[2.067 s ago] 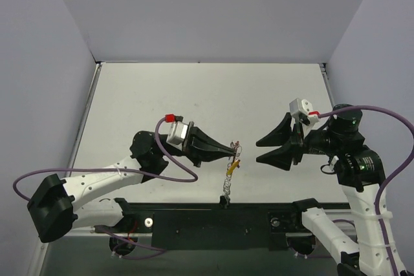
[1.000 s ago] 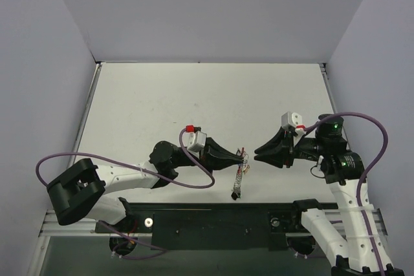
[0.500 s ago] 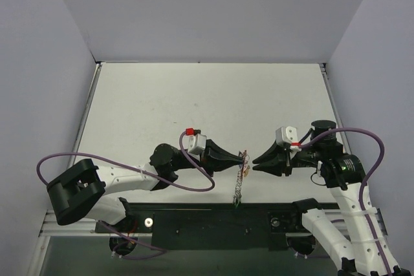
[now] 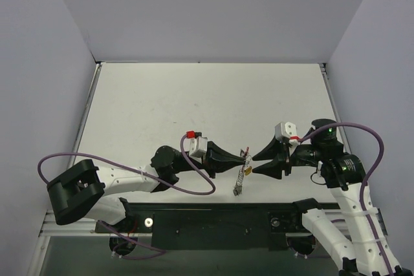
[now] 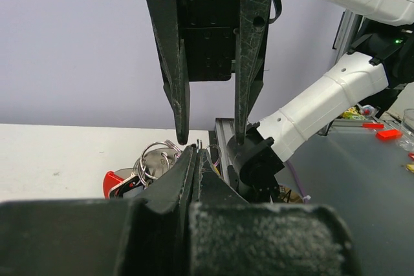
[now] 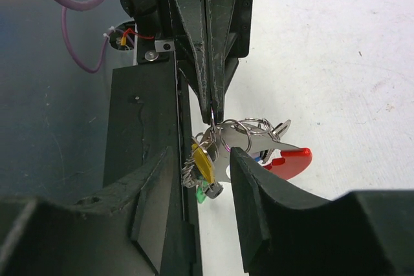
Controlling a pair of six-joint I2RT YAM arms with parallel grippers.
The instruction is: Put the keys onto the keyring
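Note:
My left gripper [image 4: 248, 158] is shut on the keyring [image 6: 249, 127], pinching a thin silvery ring at its tips [image 6: 212, 105] and holding it above the table. From the ring hang the keys: a yellow one [image 6: 202, 159], a red one [image 6: 291, 159], and green [image 6: 202, 193] and black [image 6: 215, 189] bits lower down. The short chain [image 4: 239, 179] dangles toward the table. My right gripper [image 4: 257, 163] faces the left one, open, its fingers [image 6: 242, 166] on either side of the yellow key and chain without touching them. In the left wrist view the keyring [image 5: 152, 158] and red key [image 5: 113, 182] sit left of my shut fingers [image 5: 187, 159].
A black rail [image 4: 213, 221] runs along the table's near edge, just below the hanging chain. Purple cables [image 4: 194, 182] loop beside both arms. Pale walls enclose the white table [image 4: 207, 95] at the left, back and right.
My right gripper has closed a little and moved slightly left, so its fingers now straddle the hanging keys. The left gripper stays shut on the ring; the chain has swung a little.

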